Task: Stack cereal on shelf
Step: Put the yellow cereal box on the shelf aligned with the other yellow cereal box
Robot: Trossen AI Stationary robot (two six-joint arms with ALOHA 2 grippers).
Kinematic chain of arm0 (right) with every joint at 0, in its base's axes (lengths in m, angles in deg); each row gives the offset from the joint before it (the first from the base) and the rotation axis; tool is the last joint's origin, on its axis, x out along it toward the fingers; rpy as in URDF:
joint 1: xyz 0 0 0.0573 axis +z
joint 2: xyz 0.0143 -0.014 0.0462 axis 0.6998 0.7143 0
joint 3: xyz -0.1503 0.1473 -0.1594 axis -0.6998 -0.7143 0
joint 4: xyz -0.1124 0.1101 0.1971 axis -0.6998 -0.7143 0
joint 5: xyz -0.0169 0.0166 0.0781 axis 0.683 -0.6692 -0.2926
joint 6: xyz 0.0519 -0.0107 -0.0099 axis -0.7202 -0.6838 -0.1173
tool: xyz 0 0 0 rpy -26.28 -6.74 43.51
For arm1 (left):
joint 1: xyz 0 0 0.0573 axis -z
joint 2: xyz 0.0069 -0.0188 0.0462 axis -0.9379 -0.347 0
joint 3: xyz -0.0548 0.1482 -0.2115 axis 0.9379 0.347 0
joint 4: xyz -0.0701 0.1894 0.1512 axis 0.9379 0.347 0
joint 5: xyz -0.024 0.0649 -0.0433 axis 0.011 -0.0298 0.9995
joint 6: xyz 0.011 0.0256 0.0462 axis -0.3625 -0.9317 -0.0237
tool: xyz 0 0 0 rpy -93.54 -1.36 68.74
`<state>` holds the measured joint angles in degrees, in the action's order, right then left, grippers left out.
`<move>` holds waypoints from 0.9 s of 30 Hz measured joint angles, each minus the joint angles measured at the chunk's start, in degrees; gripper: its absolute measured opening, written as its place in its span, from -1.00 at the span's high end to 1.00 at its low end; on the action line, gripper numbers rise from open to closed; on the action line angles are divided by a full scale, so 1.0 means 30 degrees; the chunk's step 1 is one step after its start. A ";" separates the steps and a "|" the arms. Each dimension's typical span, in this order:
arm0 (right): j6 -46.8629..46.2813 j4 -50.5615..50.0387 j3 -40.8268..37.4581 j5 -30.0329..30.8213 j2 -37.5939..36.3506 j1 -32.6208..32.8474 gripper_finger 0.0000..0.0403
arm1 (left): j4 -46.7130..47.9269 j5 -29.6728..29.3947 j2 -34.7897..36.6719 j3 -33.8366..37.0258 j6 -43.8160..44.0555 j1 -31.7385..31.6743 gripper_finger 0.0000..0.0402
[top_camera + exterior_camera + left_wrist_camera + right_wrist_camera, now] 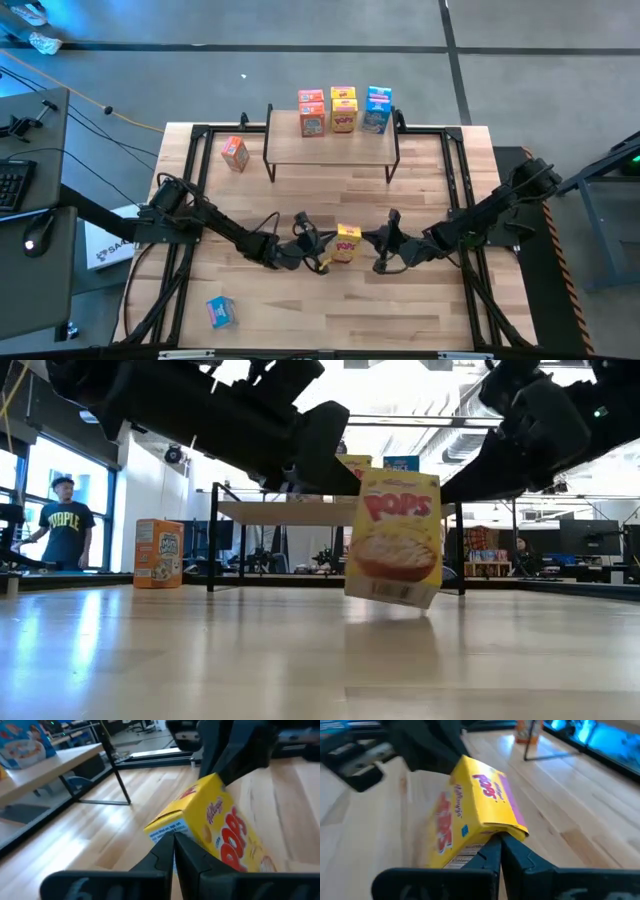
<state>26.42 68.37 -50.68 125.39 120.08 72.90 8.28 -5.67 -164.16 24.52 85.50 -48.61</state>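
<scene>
boxes first, reading left to right across your table in the high view: 1 blue box (220,312) lies flat near the front left corner, 1 orange box (234,152) stands just left of the shelf (290,150), and on the shelf's back edge you have stacks of orange (311,112), yellow (343,110) and blue (377,109).

your working piece is the yellow pops box (347,243), at the table's middle front, well apart from the shelf and directly in front of it. the left gripper (322,262) touches its left side with fingers pressed together, and the right gripper (378,258) meets its right side, also pressed together; each wrist view shows closed fingertips meeting a box edge, so the box looks squeezed between the 2 arms, not pinched in either. both arms are about equally near.

in the low view the box (393,538) hangs upright on its long axis but tilted, its whole bottom just off the wood, printed front facing the table's front edge. your next move likely turns on lifting it away from you toward the shelf while keeping that 2-sided squeeze even, or it may twist out.
</scene>
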 joint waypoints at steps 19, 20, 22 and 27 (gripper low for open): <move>0.1585 0.0806 0.0010 -0.1849 -0.0007 0.0440 0.99 | 0.0486 -0.1735 0.0000 -0.0022 -0.2100 0.2071 0.95; 0.1498 0.0801 0.0008 -0.1881 -0.0007 0.0440 0.99 | 0.0698 -0.1735 0.0000 -0.0022 -0.1943 0.2133 0.95; 0.1263 0.0791 0.0013 -0.1886 -0.0007 0.0440 0.96 | 0.1096 -0.1741 0.0000 -0.0022 -0.1620 0.2224 0.95; 0.1199 0.0729 0.0013 -0.1886 -0.0007 0.0440 0.85 | 0.2146 -0.1793 0.0000 -0.0022 -0.0788 0.2430 0.95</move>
<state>30.02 70.56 -50.64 119.73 120.06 74.22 14.72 -11.05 -164.16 24.45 83.13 -41.32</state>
